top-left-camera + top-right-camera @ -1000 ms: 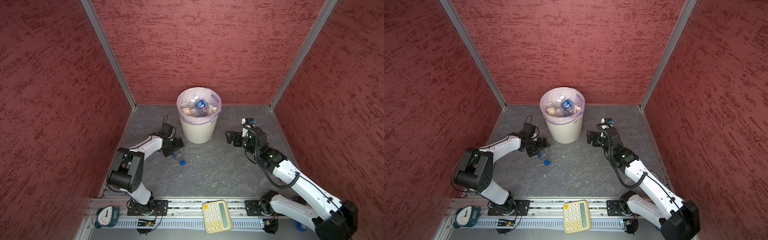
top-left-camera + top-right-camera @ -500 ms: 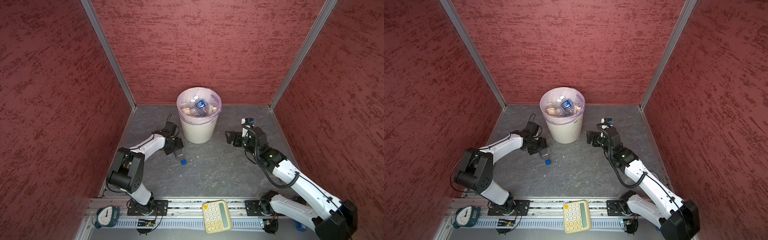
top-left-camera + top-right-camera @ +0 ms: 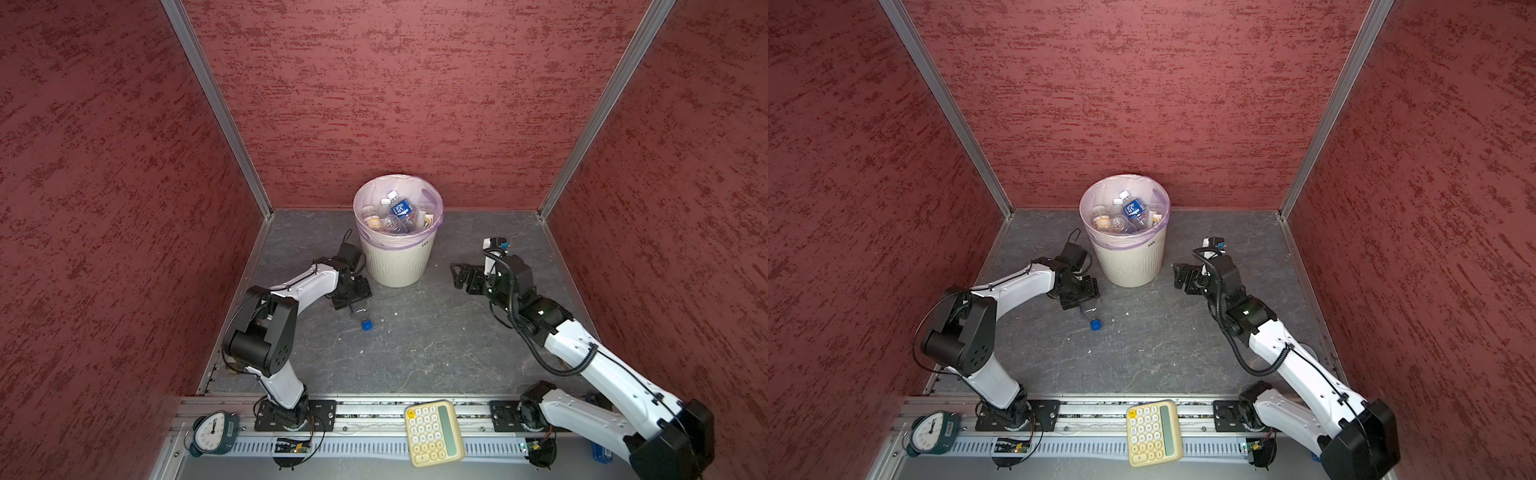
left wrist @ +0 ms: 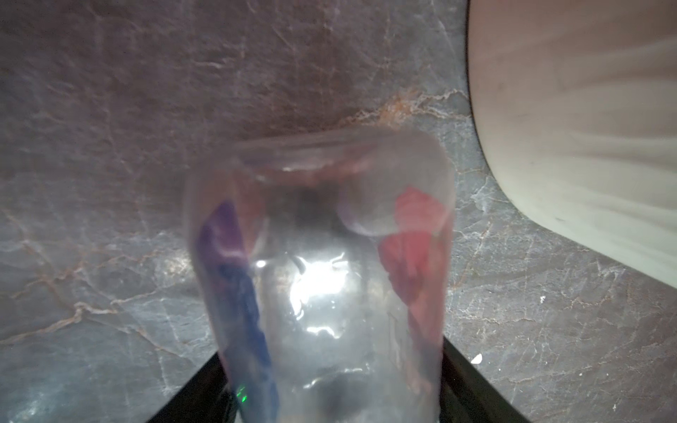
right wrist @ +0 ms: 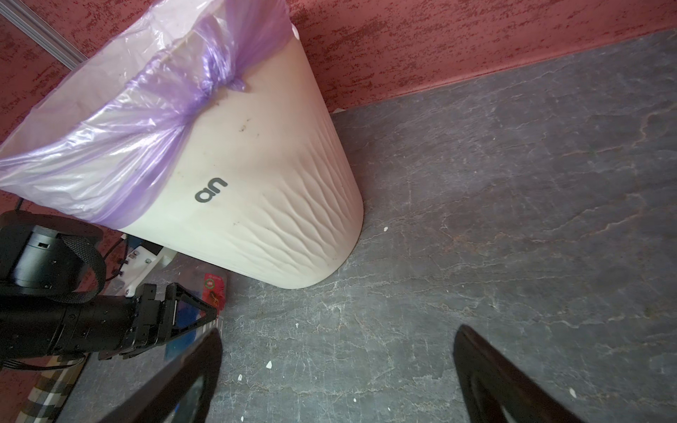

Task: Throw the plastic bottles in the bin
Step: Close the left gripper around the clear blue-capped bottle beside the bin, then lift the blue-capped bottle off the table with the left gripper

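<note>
One plastic bottle [image 3: 359, 311] [image 3: 1089, 310] is lying on the grey floor [image 3: 415, 345], and the left gripper [image 3: 353, 300] [image 3: 1083, 303] is holding it. In the left wrist view the two black fingers [image 4: 190, 395] are pressing on both sides of the clear body [image 4: 322, 256], so the jaws are pinching the bottle between them. The body is showing blue print along one side and red print along the other, and it is reaching out well beyond the fingertips. In both top views the blue cap [image 3: 366, 325] [image 3: 1096, 324] is sticking out just beside these jaws, on the side away from the bin [image 3: 397, 262] [image 3: 1129, 262]. The bin is standing just beside the left jaws, and its cream wall [image 4: 586, 146] is not touching the bottle. Several other bottles [image 3: 395, 214] [image 3: 1125, 216] are resting inside the bin, within the lilac liner [image 5: 110, 146] that is folding over its rim. The right gripper [image 3: 459, 276] [image 3: 1181, 278] [image 5: 339, 333] is hovering well above the floor with its jaws spread wide. Its fingers [image 5: 494, 373] are standing far apart, with only bare floor between them. The ribbed bin wall [image 5: 274, 183] is standing ahead of these jaws, near but apart from them. In both top views the bin is standing between the two grippers, closer to the left one.
</note>
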